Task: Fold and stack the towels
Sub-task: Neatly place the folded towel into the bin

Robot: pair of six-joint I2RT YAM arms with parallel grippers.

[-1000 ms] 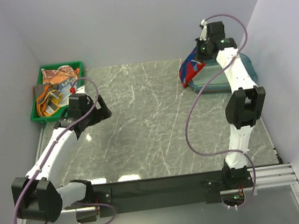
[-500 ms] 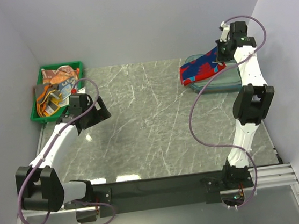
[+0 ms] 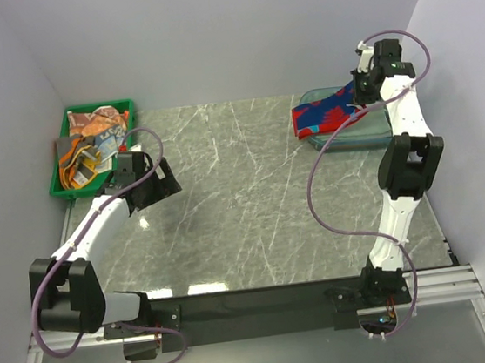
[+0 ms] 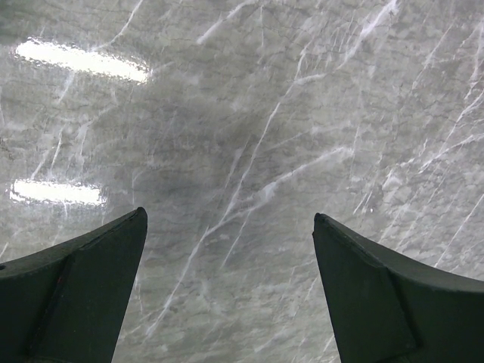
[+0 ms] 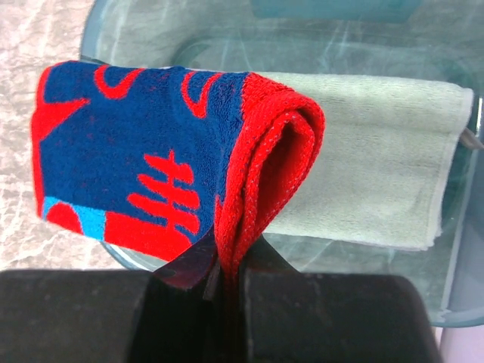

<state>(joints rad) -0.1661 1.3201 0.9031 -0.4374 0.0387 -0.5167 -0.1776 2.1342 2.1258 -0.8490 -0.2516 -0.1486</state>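
marble table (image 3: 244, 194): right claw (image 5: 227, 274) pinches red towel (image 5: 128, 155) (folded)

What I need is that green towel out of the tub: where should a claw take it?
Pinch the green towel at its bare end, farthest from the red towel, coming straight down: it lies flat, and the tub wall blocks sideways reach.

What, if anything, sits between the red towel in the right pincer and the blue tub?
Only the green towel. The right pincer grips the folded red towel, which hangs partly over the rim of the tub. Inside lies only a folded pale green towel, presumably the one it would stack on, not an obstacle.
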